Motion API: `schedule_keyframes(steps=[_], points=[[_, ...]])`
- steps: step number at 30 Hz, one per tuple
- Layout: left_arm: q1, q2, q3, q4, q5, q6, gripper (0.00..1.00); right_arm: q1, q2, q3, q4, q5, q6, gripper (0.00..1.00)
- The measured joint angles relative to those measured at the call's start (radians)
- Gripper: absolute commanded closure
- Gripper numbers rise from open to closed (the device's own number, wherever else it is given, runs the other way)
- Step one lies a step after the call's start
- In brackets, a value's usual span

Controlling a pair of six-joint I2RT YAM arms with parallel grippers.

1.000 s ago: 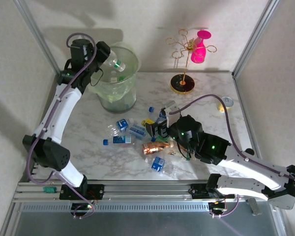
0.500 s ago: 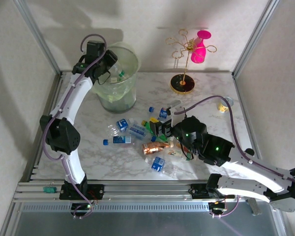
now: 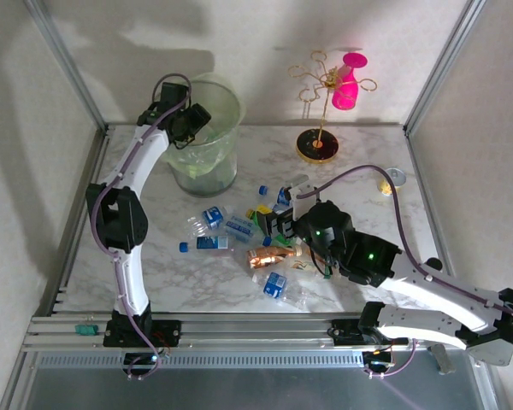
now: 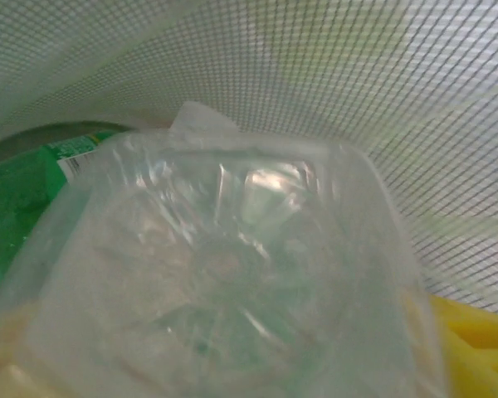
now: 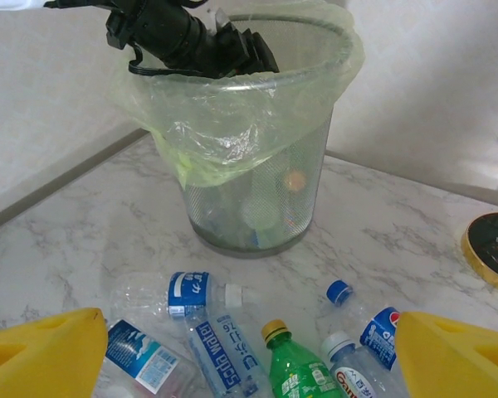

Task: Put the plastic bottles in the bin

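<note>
surface: white marbled table (image 3: pixel 154 273), pale walls on three sides, aluminium frame posts (image 3: pixel 64 64) at the back corners. back right stands a gold wire stand (image 3: pixel 318 141) with a pink cup (image 3: pixel 349 81) hung on it. a short silver can (image 3: pixel 395 178) sits near the right edge.

containers: bin (image 3: pixel 229 128), mesh-walled with a pale-green liner (image 5: pixel 232 133), stands back left. inside, in the left wrist view, a clear bottle (image 4: pixel 224 274) is base-on to the lens with a green bottle (image 4: pixel 17 199) beside it. through the mesh more bottles lie at the bottom, blurred.

loose bottles (image 3: pixel 218 224) lie mid-table in front of the bin: blue-labelled clear ones, a green gold-capped bottle (image 5: pixel 295 369) and a copper-brown bottle (image 3: pixel 271 255). a blue-capped clear one (image 5: pixel 339 291) lies among them.

left gripper (image 3: pixel 195 120) is at the bin's mouth. one yellow finger (image 4: pixel 477 332) is just beside the clear bottle; cannot tell whether it grips it.
right gripper (image 5: pixel 251 332) is well above the loose bottles, jaws wide apart, holding nothing.

hidden: several bottles lie partly under the right arm in the top view.
</note>
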Motion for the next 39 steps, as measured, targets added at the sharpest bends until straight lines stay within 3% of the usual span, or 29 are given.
schedule_keyframes(steps=[6,13,17,25,33,39], points=[[0.000,0.007,0.067,-0.023,-0.003,-0.002,0.09,0.000,0.025,0.009,-0.004,0.000,-0.004,0.10],[0.000,-0.035,0.086,-0.023,0.005,-0.002,0.09,0.000,0.025,0.055,-0.030,0.000,-0.004,0.09],[-0.003,-0.132,0.047,-0.013,0.005,-0.002,0.09,-0.002,0.031,0.082,-0.053,-0.002,-0.001,0.08],[-0.025,-0.519,-0.248,0.087,-0.014,-0.022,0.13,-0.005,0.188,0.165,-0.212,-0.088,0.032,0.12],[-0.069,-0.941,-0.649,0.140,-0.160,-0.055,0.13,-0.003,0.351,0.171,-0.340,-0.250,0.046,0.15],[-0.069,-1.089,-0.801,0.120,-0.227,-0.061,0.13,0.002,0.482,0.209,-0.372,-0.314,0.039,0.16]])
